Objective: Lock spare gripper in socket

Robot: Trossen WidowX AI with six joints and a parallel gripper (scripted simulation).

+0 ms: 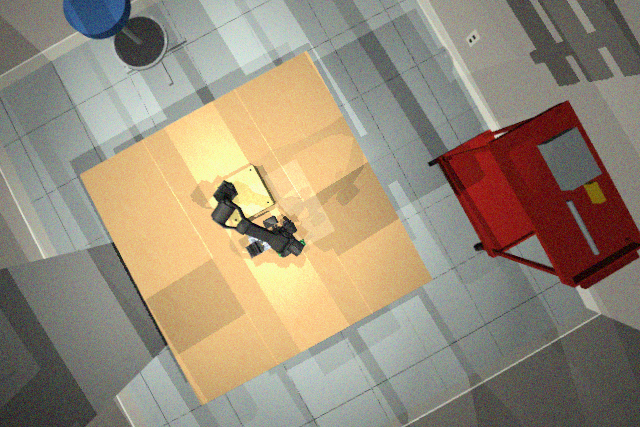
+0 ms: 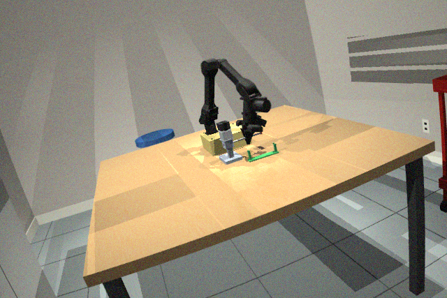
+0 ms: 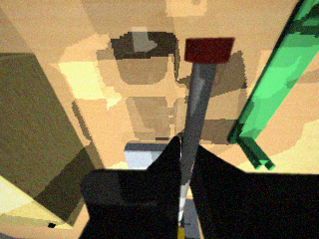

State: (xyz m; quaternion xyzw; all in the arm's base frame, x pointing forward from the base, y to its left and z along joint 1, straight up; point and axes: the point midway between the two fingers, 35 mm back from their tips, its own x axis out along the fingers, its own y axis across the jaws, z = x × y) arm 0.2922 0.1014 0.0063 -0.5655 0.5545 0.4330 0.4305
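My gripper (image 2: 248, 139) (image 3: 179, 140) is shut on the lock pin (image 2: 238, 139) (image 3: 201, 90), a grey rod with a dark red head. It holds the pin nearly level above the table. The head points away from the mount, and the yellow tip (image 3: 180, 233) points towards it. The mount has a pale base (image 2: 230, 158) (image 3: 142, 157) and a grey upright column (image 2: 226, 135). A black-topped piece (image 2: 223, 125), apparently the spare gripper, stands on the column. Whether the tip touches or enters the socket cannot be told; the fingers and blur hide it.
A green rack (image 2: 263, 155) (image 3: 279, 80) with two upright posts lies on the table beside the mount. The arm's yellow base block (image 2: 216, 146) (image 1: 253, 187) (image 3: 35, 124) stands behind the mount. A red cart (image 1: 522, 179) and a blue stool (image 1: 94, 4) stand off the table.
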